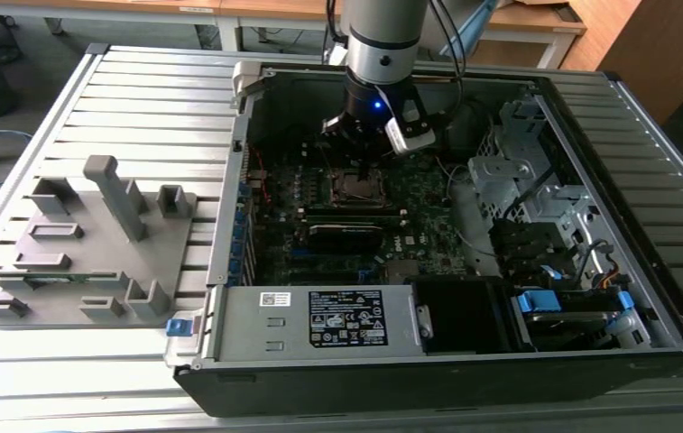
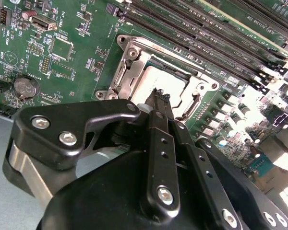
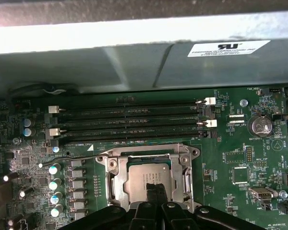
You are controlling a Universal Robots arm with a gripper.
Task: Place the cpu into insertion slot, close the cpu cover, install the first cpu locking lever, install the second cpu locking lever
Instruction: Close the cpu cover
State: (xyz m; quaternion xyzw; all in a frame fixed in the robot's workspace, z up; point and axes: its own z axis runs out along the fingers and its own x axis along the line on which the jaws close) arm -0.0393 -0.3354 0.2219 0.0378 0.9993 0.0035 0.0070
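The cpu (image 3: 146, 173) (image 2: 169, 79) lies flat in the insertion slot (image 1: 359, 187) on the green board. The cpu cover (image 3: 116, 178) (image 2: 130, 61) is down around it as a silver frame. In both wrist views my gripper (image 3: 153, 188) (image 2: 159, 96) is shut with nothing between its fingertips, which hover just over the cpu's top near one edge. A thin wire locking lever (image 3: 93, 154) sticks out from the socket's corner, over the capacitors beside it. In the exterior view my gripper (image 1: 363, 168) reaches straight down into the open case onto the socket.
Memory slots (image 3: 134, 120) and a coin battery (image 3: 259, 126) flank the socket. The case wall (image 3: 134, 62) is close behind. A drive cage (image 1: 534, 198) is at the exterior view's right, a power supply (image 1: 341, 317) in front, and a grey fixture tray (image 1: 88, 244) on the left.
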